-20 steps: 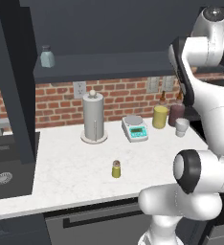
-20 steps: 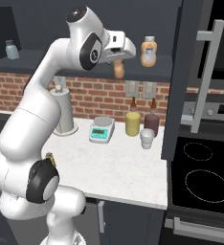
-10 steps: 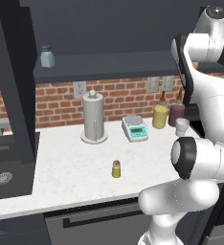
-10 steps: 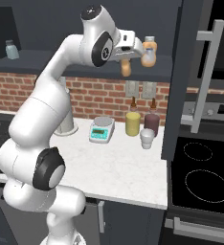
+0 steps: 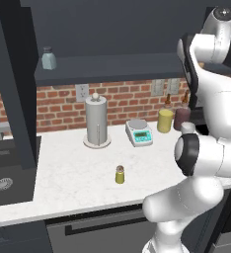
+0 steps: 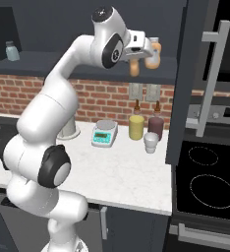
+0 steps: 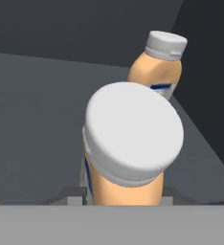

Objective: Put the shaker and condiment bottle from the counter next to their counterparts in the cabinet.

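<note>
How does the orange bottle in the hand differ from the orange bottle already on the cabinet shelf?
The condiment bottle is clamped in the hand and hangs in the air off the shelf's front edge; its counterpart bottle stands free on the cabinet shelf. In the hand view the held one is seen cap-on and near, the counterpart farther off, from the side. Both are orange with a pale grey cap and a white label with blue.
</note>
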